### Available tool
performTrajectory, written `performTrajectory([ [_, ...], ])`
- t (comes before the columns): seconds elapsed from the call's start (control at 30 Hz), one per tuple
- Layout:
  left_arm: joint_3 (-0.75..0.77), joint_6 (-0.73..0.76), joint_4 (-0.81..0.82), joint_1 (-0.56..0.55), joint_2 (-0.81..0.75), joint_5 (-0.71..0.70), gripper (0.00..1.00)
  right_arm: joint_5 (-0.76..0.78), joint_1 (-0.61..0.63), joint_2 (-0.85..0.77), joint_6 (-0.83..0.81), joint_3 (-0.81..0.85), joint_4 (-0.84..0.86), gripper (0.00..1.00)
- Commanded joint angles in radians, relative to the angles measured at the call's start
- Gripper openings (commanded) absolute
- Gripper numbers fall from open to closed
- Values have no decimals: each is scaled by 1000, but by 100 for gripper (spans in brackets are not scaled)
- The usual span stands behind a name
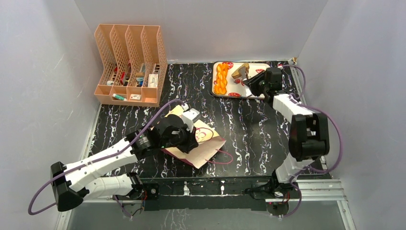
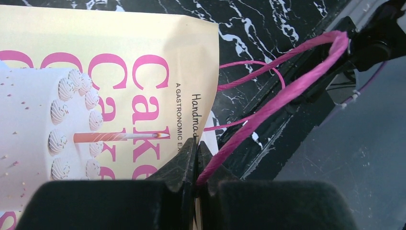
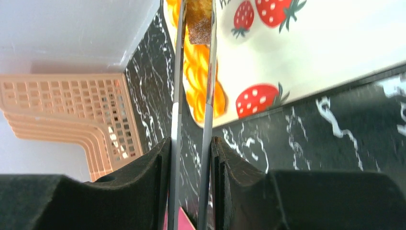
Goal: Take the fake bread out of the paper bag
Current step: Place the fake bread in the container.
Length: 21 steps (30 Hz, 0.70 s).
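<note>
Now the right fingers [image 3: 148, 182] clamp tongs [image 3: 176, 96] holding the brownish piece [image 3: 198, 19] over the tray [image 3: 325, 43] beside the braided loaf [image 3: 219, 96], the left fingers [image 2: 184, 163] pinch the paper bag [image 2: 143, 33] by its rim, and I can't tell what's left inside.

On my left wrist feed, the cream paper bag [image 2: 143, 43] carries big magenta lettering that I read as "Cake", its end hidden. Beside it I make out small black capitals, "A GASTRONOMIC EX…", and a black script line, "Handmad…", both cut off.
</note>
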Motion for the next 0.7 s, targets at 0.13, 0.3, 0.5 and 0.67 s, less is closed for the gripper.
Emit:
performTrajectory([
  [0.13, 90, 41, 42, 0, 85, 211, 0, -32, -57, 213, 39, 193, 279, 0],
  [0.3, 102, 70, 26, 0, 113, 215, 0, -66, -57, 304, 73, 237, 318, 0],
  [0.5, 87, 76, 33, 0, 112, 177, 0, -94, -50, 339, 118, 222, 358, 0],
  [0.67, 76, 67, 36, 0, 102, 142, 0, -88, -26, 344, 126, 201, 359, 0],
])
